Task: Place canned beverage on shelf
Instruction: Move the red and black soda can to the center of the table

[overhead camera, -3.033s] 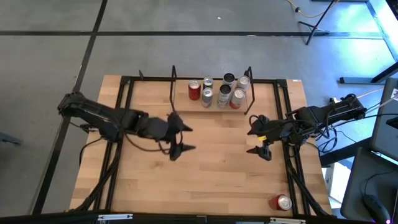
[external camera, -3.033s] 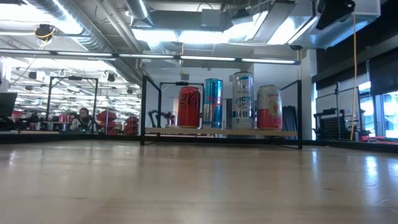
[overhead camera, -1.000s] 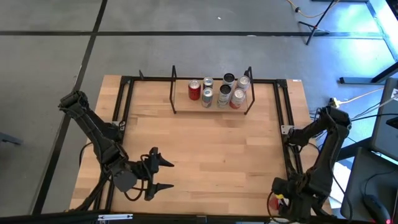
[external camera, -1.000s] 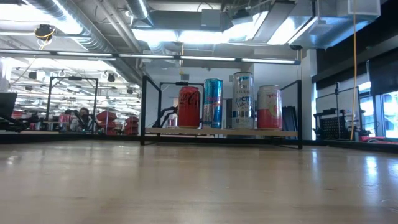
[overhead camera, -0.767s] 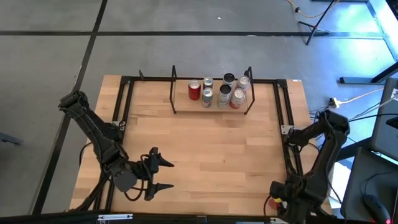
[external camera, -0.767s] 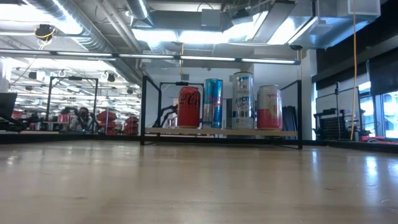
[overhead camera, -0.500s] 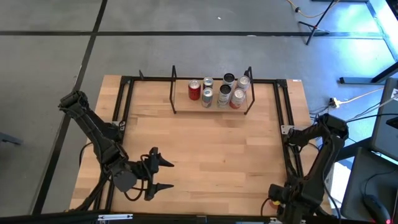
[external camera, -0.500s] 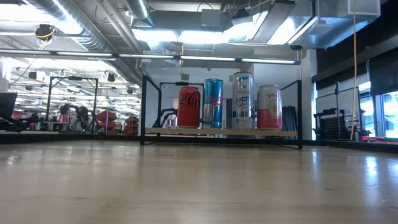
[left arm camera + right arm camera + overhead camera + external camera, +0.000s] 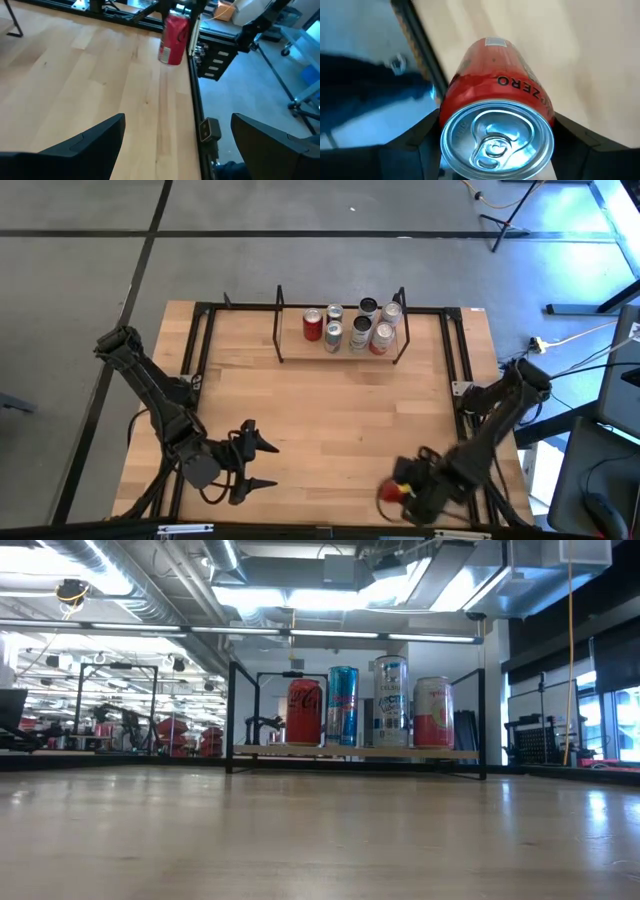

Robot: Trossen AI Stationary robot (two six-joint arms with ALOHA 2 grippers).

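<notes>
A red can (image 9: 387, 492) is in my right gripper (image 9: 398, 486), near the table's near edge and right of the middle. It also shows in the left wrist view (image 9: 173, 34) and, lid toward the camera, in the right wrist view (image 9: 497, 125). The shelf (image 9: 292, 350), a wood plank between black wire end frames, stands at the table's far edge and bears several upright cans (image 9: 350, 328), which also show in the low view (image 9: 360, 705). My left gripper (image 9: 272, 464) is open and empty over the near left of the table. My right gripper pinches the red can between its two fingers, one on each side of the can's wall just below the lid (image 9: 451, 112). The fingers come from above, slanting down, along the can. The can hangs a little tilted, lid up, and seems clear of the table (image 9: 170, 60).
Black rails (image 9: 462, 380) run along the table's edges. Bare wood (image 9: 340, 420) lies between the shelf and the two grippers. The shelf's left part (image 9: 260, 750) bears no can. Cables and stands are on the floor beyond the table's right edge.
My right gripper has gone from the table's middle right to its near right corner, picked up the red can there and carried it a little to the left. My left arm has moved toward the table's near left.
</notes>
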